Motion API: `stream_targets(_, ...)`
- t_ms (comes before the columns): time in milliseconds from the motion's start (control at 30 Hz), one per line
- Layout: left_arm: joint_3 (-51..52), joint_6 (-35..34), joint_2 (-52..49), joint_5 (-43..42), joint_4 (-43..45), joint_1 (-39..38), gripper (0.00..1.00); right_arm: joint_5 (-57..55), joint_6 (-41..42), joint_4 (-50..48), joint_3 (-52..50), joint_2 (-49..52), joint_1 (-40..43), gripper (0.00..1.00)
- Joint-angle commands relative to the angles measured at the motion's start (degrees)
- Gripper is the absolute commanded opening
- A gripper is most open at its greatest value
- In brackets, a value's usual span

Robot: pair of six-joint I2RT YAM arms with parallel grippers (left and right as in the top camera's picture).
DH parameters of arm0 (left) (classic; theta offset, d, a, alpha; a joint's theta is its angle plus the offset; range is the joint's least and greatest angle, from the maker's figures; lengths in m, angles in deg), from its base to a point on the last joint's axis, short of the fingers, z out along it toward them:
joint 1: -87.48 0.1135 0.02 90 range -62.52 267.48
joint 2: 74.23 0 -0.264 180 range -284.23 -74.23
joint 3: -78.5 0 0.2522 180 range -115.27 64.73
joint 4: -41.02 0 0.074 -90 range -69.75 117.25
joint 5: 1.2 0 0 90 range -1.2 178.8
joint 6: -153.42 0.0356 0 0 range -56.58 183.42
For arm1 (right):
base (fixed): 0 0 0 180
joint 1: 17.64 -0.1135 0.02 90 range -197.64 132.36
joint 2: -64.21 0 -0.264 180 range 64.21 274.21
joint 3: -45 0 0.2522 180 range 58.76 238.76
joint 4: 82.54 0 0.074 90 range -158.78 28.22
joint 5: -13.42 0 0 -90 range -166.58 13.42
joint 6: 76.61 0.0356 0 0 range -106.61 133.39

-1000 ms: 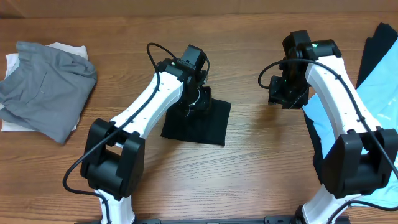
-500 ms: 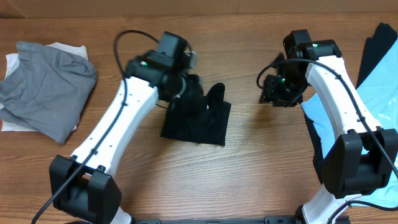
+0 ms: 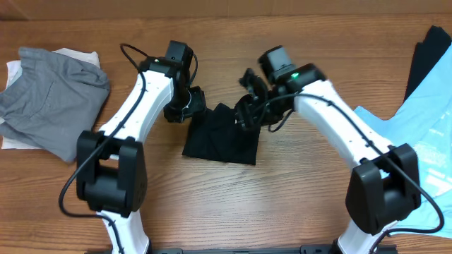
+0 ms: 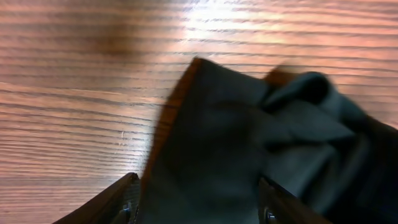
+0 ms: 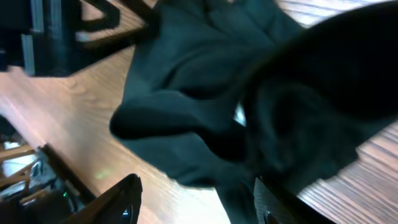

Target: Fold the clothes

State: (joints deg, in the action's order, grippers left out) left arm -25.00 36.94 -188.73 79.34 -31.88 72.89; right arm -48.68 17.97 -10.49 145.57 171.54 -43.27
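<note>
left gripper (image 3: 189, 107) and right gripper (image 3: 246, 113) both hang with jaws apart over the rumpled top edge of the black t-shirt (image 3: 222, 141), mid-frame, gripping nothing. it looks nearly folded, a small square. grey garment (image 3: 53, 99) at upper left and light blue garment (image 3: 424, 141) at right seem unfolded.

Motion blur smears the black T-shirt (image 5: 205, 106) beneath the right hand (image 5: 198, 202); whether its fingers pinch cloth is unclear. Off to that hand's right, the light blue garment (image 3: 424, 144) runs off-frame.
</note>
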Motion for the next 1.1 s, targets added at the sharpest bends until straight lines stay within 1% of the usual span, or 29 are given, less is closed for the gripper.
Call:
stream_targets(0,-0.7,-1.0,-3.6,-1.2,-0.2,0.0,0.63,-4.6,6.9,-3.1,-2.7,-0.5,-2.2,0.61)
stream_targets(167,-0.7,-1.0,-6.1,-2.6,-0.2,-0.1,0.63,-5.4,7.5,-6.9,-4.3,-0.5,-4.5,0.61)
stream_targets(367,-0.7,-1.0,-6.1,-2.6,0.0,-0.1,0.64,-6.0,5.1,-6.8,-5.1,-0.5,-8.5,0.62)
stream_targets(433,-0.7,-1.0,-6.1,-2.6,0.1,-0.1,0.65,-6.2,6.1,-6.9,-5.4,-0.5,-10.0,0.62)
stream_targets(467,-0.7,-1.0,-6.1,-2.6,0.1,-0.1,0.65,-8.0,7.8,-7.0,-5.4,-0.5,-11.0,0.62)
stream_targets(500,-0.7,-1.0,-6.1,-2.6,0.1,-0.1,0.66,-10.2,9.1,-7.1,-5.4,-0.5,-11.6,0.63)
stream_targets(533,-0.7,-1.0,-6.1,-2.6,0.0,-0.1,0.66,-15.6,12.4,-7.1,-5.4,-0.5,-12.5,0.65)
stream_targets(600,-0.7,-1.0,-6.1,-2.6,0.0,-0.1,0.67,-19.3,15.3,-7.3,-5.4,-0.5,-12.9,0.66)
stream_targets(833,-0.7,-1.0,-6.1,-2.6,0.0,-0.1,0.67,-19.3,19.5,-11.3,-5.4,-0.5,-13.0,0.66)
stream_targets(867,-0.7,-1.0,-6.1,-2.6,0.0,-0.1,0.69,-19.3,19.8,-11.5,-5.4,-0.5,-13.0,0.66)
stream_targets(1067,-0.7,-1.0,-6.1,-2.6,0.1,-0.1,0.70,-16.7,20.9,-10.2,-5.4,-0.5,-14.6,0.65)
